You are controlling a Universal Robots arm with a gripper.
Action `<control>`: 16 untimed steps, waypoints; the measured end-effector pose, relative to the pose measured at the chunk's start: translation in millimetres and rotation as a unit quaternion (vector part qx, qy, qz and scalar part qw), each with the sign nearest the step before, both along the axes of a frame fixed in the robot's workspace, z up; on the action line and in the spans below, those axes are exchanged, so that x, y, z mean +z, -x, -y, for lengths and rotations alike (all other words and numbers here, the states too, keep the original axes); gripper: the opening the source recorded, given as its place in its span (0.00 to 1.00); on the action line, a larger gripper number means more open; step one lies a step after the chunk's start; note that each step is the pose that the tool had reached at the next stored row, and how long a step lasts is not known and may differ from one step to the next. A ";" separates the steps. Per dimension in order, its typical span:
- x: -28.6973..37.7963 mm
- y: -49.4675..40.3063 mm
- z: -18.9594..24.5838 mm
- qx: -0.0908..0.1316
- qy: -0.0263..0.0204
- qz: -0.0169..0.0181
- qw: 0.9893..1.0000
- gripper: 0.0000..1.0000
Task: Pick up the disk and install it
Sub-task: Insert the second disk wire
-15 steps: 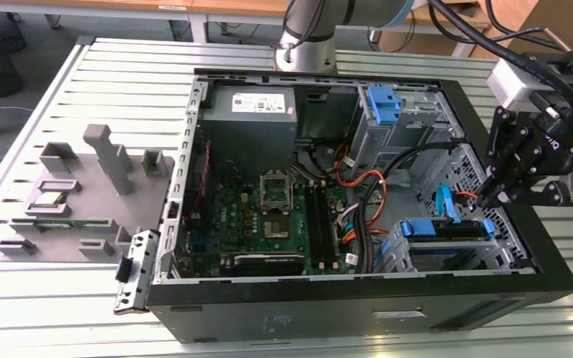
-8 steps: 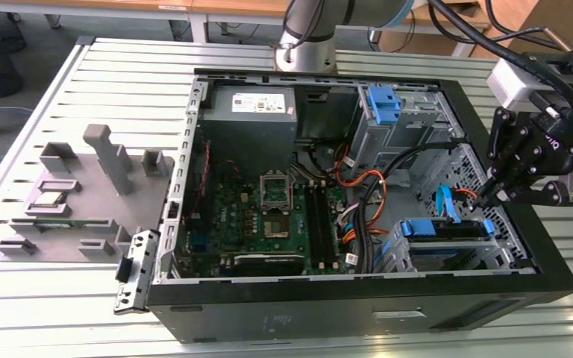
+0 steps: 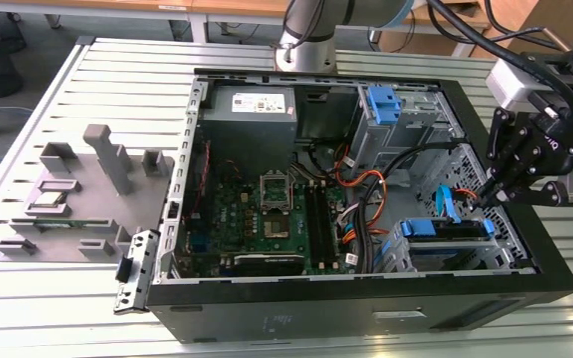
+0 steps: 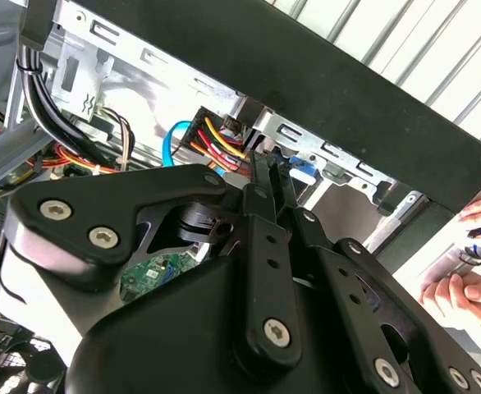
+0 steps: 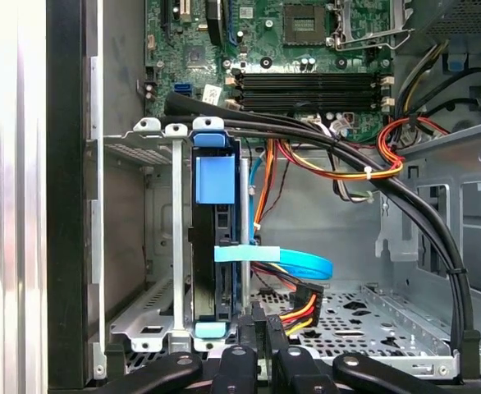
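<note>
Exterior view showed the open computer case (image 3: 366, 294) lying on a slatted metal table (image 3: 117, 60). The disk (image 3: 449, 228), in its blue carrier, sat in the drive cage at the case's corner on the exterior view's right; in the first wrist view it (image 5: 216, 246) stood edge-on between the cage rails. The gripper (image 3: 488, 195) hung just above it, fingers (image 5: 261, 324) closed together and grasping nothing. A grey fixture (image 3: 77, 201) lay well apart. A person's hand (image 4: 462, 295) rested beyond the case wall.
</note>
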State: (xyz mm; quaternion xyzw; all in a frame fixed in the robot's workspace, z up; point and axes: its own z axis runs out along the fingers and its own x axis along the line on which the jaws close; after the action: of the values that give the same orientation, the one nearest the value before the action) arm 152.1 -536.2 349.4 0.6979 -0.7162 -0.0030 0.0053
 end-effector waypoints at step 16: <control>-0.3 12.0 6.4 0.004 0.000 0.012 1.000 0.16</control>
State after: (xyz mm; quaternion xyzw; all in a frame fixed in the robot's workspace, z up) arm 140.1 -542.6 349.1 0.7008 -0.7134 0.0052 -0.0031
